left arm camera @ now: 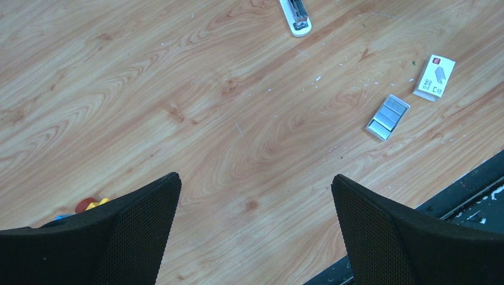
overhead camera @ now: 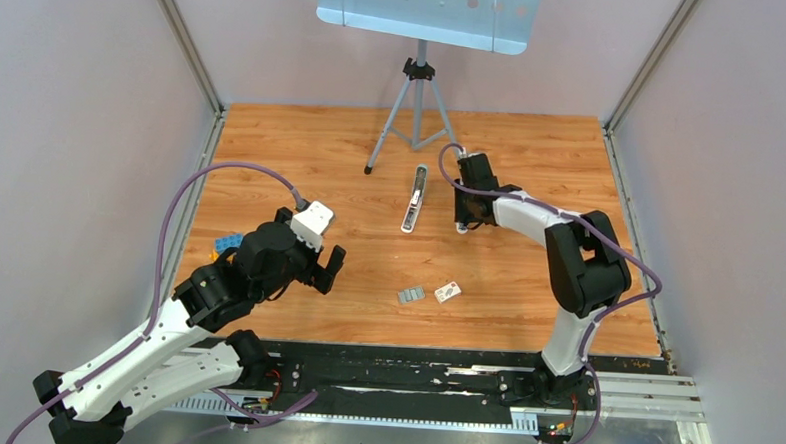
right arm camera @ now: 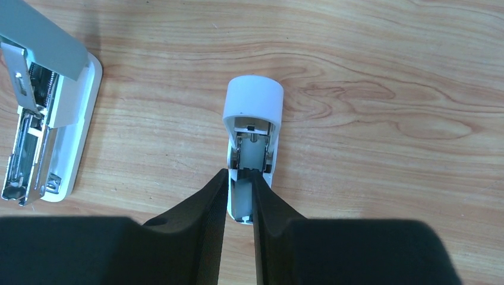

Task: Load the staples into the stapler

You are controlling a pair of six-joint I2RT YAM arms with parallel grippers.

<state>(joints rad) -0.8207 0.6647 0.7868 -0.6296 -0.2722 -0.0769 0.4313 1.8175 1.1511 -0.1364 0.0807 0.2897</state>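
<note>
The stapler [overhead camera: 413, 198] lies hinged open in the middle of the table, its metal channel showing at the left of the right wrist view [right arm camera: 41, 136]; its tip also shows in the left wrist view [left arm camera: 295, 15]. The staples [overhead camera: 411, 295] [left arm camera: 388, 117], a flat grey block, lie near the front edge. To the right of the stapler, my right gripper [overhead camera: 464, 223] [right arm camera: 239, 175] is shut on a small white part with a rounded cap [right arm camera: 252, 119]. My left gripper [overhead camera: 327, 269] [left arm camera: 255, 178] hangs wide open over bare wood, left of the staples.
A small white carton [overhead camera: 448, 292] [left arm camera: 434, 76] lies beside the staples. A tripod [overhead camera: 414, 103] stands at the back. Coloured blocks [overhead camera: 228, 243] [left arm camera: 89, 205] sit by the left arm. A black rail [overhead camera: 412, 373] runs along the near edge.
</note>
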